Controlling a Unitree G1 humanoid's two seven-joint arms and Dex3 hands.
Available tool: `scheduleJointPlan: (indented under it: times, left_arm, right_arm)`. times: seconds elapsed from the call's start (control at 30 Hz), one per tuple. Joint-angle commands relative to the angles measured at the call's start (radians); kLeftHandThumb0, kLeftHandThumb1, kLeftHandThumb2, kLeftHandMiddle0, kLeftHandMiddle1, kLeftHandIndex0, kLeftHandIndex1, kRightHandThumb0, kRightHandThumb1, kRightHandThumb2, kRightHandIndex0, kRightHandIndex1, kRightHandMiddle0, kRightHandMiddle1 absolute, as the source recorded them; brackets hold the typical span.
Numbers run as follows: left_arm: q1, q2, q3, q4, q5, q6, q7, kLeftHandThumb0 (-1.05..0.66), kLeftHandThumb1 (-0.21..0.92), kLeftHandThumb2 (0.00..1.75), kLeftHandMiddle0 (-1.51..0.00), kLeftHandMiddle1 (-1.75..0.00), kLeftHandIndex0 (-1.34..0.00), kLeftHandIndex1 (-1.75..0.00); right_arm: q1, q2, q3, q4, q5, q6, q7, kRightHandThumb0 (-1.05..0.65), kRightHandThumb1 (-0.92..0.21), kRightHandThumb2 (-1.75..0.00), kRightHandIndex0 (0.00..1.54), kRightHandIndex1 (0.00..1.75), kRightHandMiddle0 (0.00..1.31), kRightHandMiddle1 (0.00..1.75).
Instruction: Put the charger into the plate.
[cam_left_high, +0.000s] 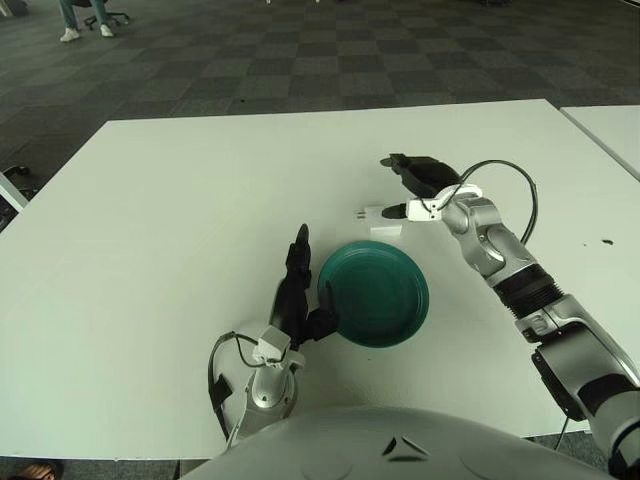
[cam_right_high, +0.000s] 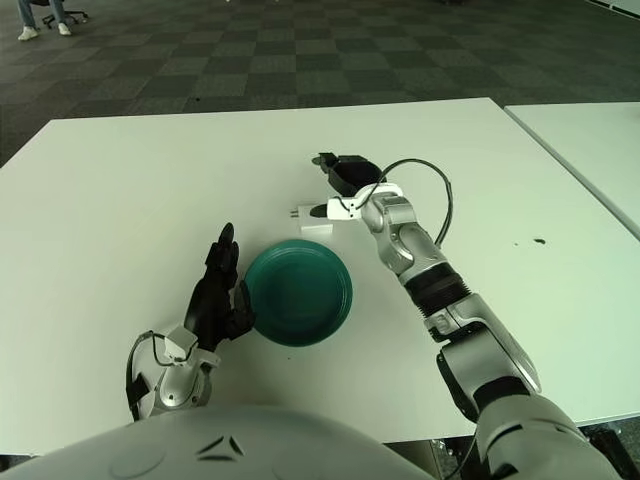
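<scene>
White tabletop (cam_left_high: 150, 230), checkered carpet beyond. Charger (cam_left_high: 383, 220) lying at plate's (cam_left_high: 375, 293) 12 o'clock, just outside rim, not yet grasped. Right hand (cam_left_high: 412, 185) over it, fingers apart. Left hand (cam_left_high: 297, 295) at plate's 9 o'clock, fingers extended, empty. Pickup and placing remaining.

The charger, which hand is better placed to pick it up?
The right hand: its open fingers sit just over the white charger. The left hand is beside the green plate's left rim, farther from it.

One charger (cam_left_high: 381, 219), one green plate (cam_left_high: 374, 292), two robot hands, two white tables (cam_left_high: 150, 220).
</scene>
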Motion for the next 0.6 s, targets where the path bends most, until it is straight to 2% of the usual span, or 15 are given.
scheduleJointPlan:
  times: [0.0, 0.23, 0.57]
  left_arm:
    - [-0.003, -0.039, 0.008, -0.023, -0.054, 0.049, -0.002, -1.02, 0.92, 1.11, -0.09, 0.0, 0.0, -0.22]
    - [-0.011, -0.042, 0.011, -0.023, -0.111, 0.073, 0.001, -1.0, 0.92, 1.11, -0.11, -0.01, 0.0, -0.24]
    - [-0.008, -0.026, -0.003, -0.045, -0.109, 0.09, -0.001, -1.02, 0.92, 1.13, -0.07, 0.0, 0.0, -0.1]
  right_arm:
    - [-0.015, 0.007, 0.013, 0.052, -0.02, -0.025, -0.032, -0.86, -0.92, -0.44, 0.16, 0.01, 0.0, 0.37]
    - [-0.018, 0.005, 0.031, 0.097, -0.028, -0.073, -0.046, -0.85, -0.92, -0.49, 0.17, 0.0, 0.0, 0.35]
    - [-0.03, 0.029, 0.052, 0.173, -0.057, -0.087, -0.073, -0.83, -0.92, -0.5, 0.17, 0.0, 0.0, 0.31]
